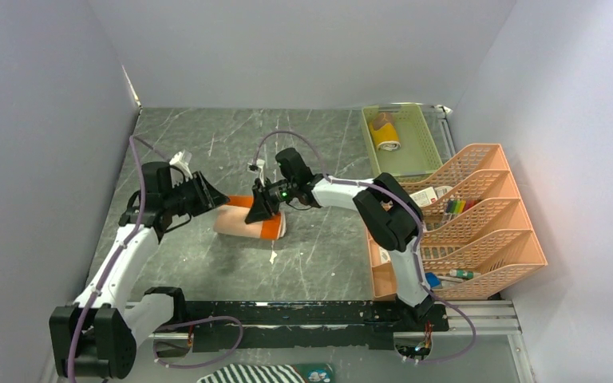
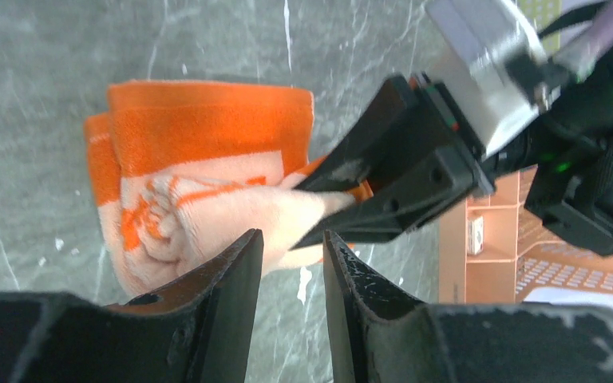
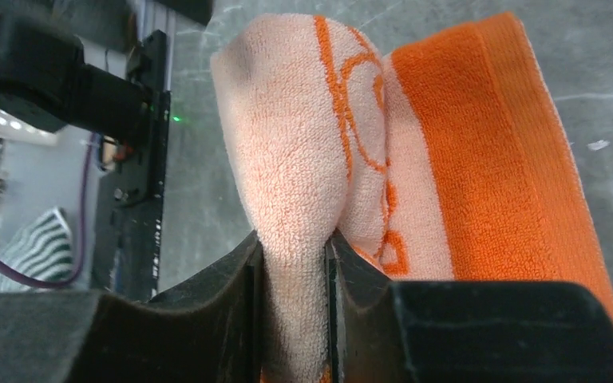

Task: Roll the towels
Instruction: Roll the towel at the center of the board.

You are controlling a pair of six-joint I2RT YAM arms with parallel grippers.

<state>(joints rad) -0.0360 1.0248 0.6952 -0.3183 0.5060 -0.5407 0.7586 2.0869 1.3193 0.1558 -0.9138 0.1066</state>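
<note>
Seen from above, a large cream terry towel (image 1: pixel 243 224) with an orange border and orange line-drawing lies as a loose, fat roll near the middle of a dark grey marble-patterned table (image 1: pixel 327 259), between the two black robot arms. The right gripper (image 3: pixel 294 239) is clamped on a raised fold of the cream cloth at the roll's right end. Its wrist view shows the terry squeezed tight between the two fingers. The left gripper (image 2: pixel 291 236) hovers just beside the opposite end, where the cloth spirals. Its fingers are a narrow way apart, with bare table showing between them, so it seems to grip nothing. A small mustard-yellow towel (image 1: pixel 385 137) lies already rolled in a pale green plastic tray (image 1: pixel 429 148) at the far right, well apart from the work. The step in hand looks like tightening and finishing the cream roll. It would likely go best if the right pinch stays low and pulls along the table, not upward, since lifting could let the layers sag open. The left fingers should probably press or catch the spiral end first, so both ends turn together and the roll stays even. The pinched fold is thick and soft, so it may slip if tugged sharply.
</note>
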